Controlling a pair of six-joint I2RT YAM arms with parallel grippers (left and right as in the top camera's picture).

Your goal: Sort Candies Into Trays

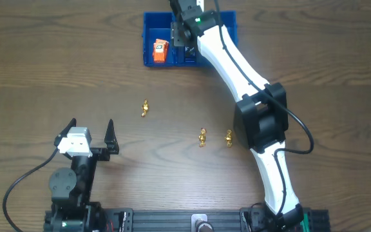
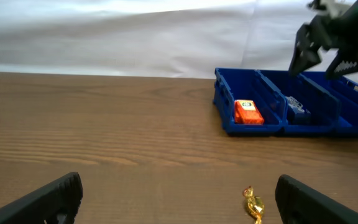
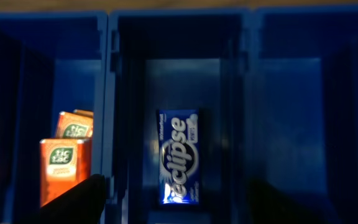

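Candies (image 1: 202,137): three, gold-wrapped, loose on table (image 1: 314,77). One near 9 o'clock of centre, two side by side near 5 o'clock, all well apart from tray (image 1: 148,38) at 12. Inside tray: two orange boxes (image 1: 160,51) in the 9 o'clock compartment, blue pack (image 3: 178,155) in the middle one. Right gripper (image 1: 180,33) above blue pack, jaws apart, empty. Left gripper (image 1: 92,129) at 8 o'clock, jaws wide, empty.

Likely trouble: nudging one paired candy while closing on its neighbour; pinching only a twisted wrapper end and dropping it; clipping a divider. Print on boxes and pack left unread.
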